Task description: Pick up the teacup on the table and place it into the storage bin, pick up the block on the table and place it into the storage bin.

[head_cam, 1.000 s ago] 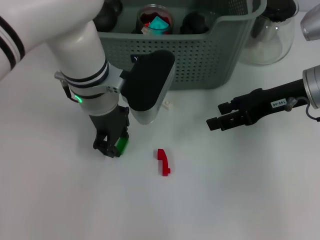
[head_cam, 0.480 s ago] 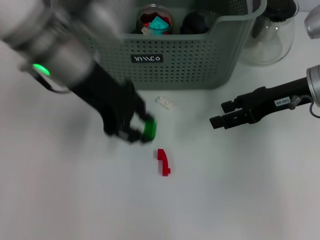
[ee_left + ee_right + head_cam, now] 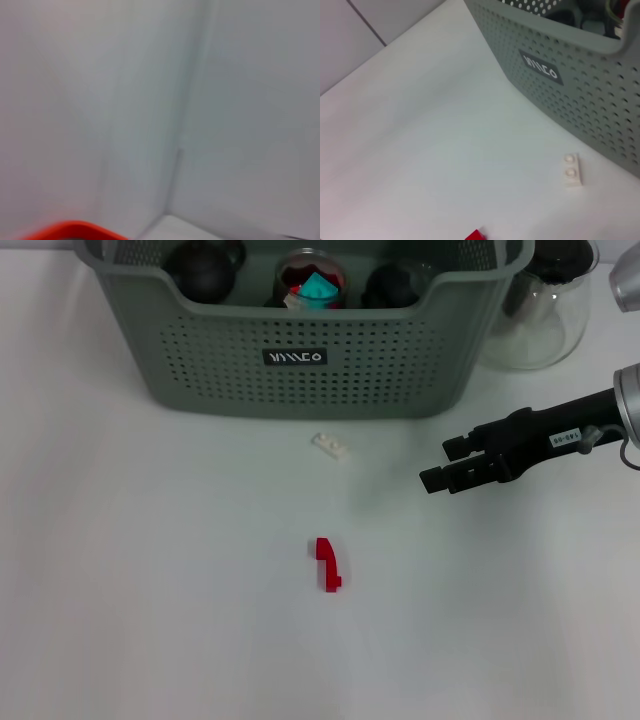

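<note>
Grey-green storage bin (image 3: pixel 300 360) upper centre | red block (image 3: pixel 327 564) mid-frame | white block (image 3: pixel 330 446) below bin | right gripper (image 3: pixel 438 464) at right, fingers spread, empty | left gripper unseen

At the far edge of the bench (image 3: pixel 150 620) we see the storage bin (image 3: pixel 200 360), holding a cup (image 3: pixel 310 282) between two round objects (image 3: pixel 200 262). Right of the bin stands a carafe (image 3: pixel 545 310), just beside it. In front of the bin, near its wall, lies a small flat brick (image 3: pixel 330 446); nearer to us, well apart from the bin, lies a second block (image 3: pixel 327 564). The right gripper (image 3: pixel 440 465) hangs over the bench right of the brick, in front of the carafe.
</note>
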